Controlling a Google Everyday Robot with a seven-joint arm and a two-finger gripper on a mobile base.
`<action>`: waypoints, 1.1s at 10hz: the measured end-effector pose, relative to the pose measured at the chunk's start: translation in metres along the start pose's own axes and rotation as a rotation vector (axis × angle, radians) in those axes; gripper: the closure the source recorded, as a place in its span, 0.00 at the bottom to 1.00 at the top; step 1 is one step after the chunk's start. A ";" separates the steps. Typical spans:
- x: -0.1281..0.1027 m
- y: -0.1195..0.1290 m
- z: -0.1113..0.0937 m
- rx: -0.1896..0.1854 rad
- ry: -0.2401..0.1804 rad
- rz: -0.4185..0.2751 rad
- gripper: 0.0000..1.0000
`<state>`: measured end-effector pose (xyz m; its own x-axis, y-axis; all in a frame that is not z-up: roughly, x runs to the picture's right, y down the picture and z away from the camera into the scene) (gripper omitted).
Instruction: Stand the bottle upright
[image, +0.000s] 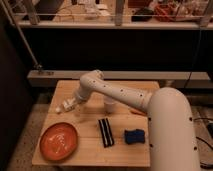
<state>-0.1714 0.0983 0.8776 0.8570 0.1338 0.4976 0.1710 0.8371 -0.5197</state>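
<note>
The white bottle (63, 107) lies tilted, nearly on its side, at the left edge of the wooden table (90, 150). It is right at the tip of my gripper (72, 103). The gripper reaches down to it from the white arm that comes in from the right. Whether the bottle rests on the table or is lifted a little is not clear. The translucent white cup (109, 105) stands upright just right of the gripper, partly behind the arm.
An orange plate (59, 141) sits at the front left of the table. A black flat object (105, 132) lies in the front middle and a blue object (134, 136) to its right. A dark shelf and ledge run behind the table.
</note>
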 end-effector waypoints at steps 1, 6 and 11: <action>0.000 -0.002 0.000 -0.013 0.012 -0.012 0.20; -0.006 -0.015 0.008 -0.141 0.103 -0.132 0.20; -0.007 -0.023 0.012 -0.134 0.105 -0.165 0.20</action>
<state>-0.1871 0.0843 0.8945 0.8568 -0.0610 0.5121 0.3703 0.7640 -0.5284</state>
